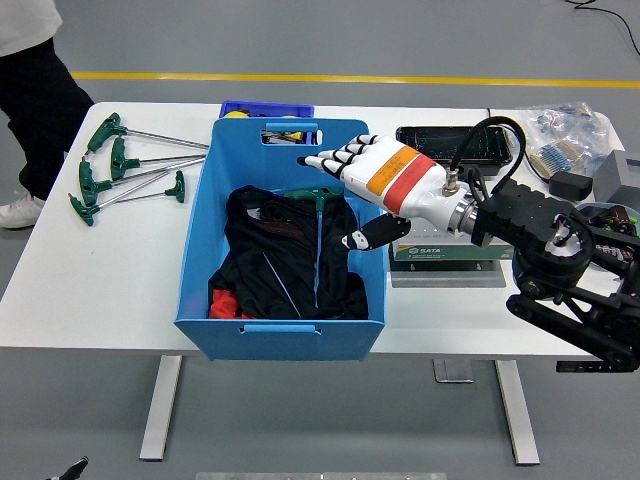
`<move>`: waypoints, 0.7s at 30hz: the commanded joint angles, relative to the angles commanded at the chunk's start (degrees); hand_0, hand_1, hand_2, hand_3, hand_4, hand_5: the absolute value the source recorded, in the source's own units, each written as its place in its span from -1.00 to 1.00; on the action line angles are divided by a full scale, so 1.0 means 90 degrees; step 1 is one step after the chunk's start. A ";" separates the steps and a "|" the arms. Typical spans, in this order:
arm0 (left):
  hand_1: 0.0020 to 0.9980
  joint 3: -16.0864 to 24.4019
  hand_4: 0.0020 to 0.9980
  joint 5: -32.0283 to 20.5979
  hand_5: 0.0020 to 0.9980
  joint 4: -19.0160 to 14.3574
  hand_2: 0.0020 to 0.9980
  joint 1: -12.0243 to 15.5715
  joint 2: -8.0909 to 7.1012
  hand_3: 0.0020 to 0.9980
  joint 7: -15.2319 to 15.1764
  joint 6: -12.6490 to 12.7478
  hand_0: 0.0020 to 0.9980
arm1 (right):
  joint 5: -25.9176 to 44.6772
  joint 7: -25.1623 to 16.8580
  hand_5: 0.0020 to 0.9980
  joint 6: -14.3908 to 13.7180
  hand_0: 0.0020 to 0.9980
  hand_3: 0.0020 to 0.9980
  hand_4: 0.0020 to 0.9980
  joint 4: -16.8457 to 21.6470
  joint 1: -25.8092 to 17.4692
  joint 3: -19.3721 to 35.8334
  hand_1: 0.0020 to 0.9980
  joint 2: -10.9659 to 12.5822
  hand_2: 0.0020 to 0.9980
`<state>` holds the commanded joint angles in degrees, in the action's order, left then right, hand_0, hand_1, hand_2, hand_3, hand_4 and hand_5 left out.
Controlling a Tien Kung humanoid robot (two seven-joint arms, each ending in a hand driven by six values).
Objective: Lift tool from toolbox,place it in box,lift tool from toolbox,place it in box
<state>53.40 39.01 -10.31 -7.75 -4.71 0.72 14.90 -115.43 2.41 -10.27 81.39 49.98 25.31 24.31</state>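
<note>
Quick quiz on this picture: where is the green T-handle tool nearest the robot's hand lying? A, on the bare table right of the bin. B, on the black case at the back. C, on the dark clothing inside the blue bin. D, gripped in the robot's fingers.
C: the green T-handle tool lies on the dark clothing inside the blue bin, while the right hand hovers over the bin's right side with fingers open, holding nothing.

White lettering that seems to read "SATA" sits on the green toolbox [445, 252] front. Nothing else is legible.
</note>
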 joint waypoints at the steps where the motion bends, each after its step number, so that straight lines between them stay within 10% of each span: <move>1: 0.56 0.0010 0.38 0.0013 0.15 0.0000 0.60 0.0001 0.0000 0.40 0.0002 0.0000 0.53 | 0.0181 -0.0008 0.22 -0.0033 0.69 0.96 0.86 -0.0073 -0.0055 0.0122 0.65 0.0034 0.79; 10: 0.56 0.0016 0.38 0.0037 0.14 0.0000 0.59 -0.0001 0.0007 0.40 0.0001 -0.0003 0.53 | 0.2410 -0.0339 0.37 -0.0193 0.76 0.84 0.96 -0.0851 -0.0857 0.1488 0.69 0.0361 0.78; 21: 0.56 -0.0091 0.38 -0.0070 0.15 0.0000 0.59 -0.0023 0.0048 0.40 -0.0010 -0.0004 0.53 | 0.5365 -0.0660 0.66 0.0050 0.74 0.82 1.00 -0.0849 -0.2371 0.3502 0.68 0.0446 0.76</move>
<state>52.58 38.38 -10.31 -7.95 -4.28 0.62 14.87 -67.15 -3.53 -9.82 73.75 28.64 56.83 28.32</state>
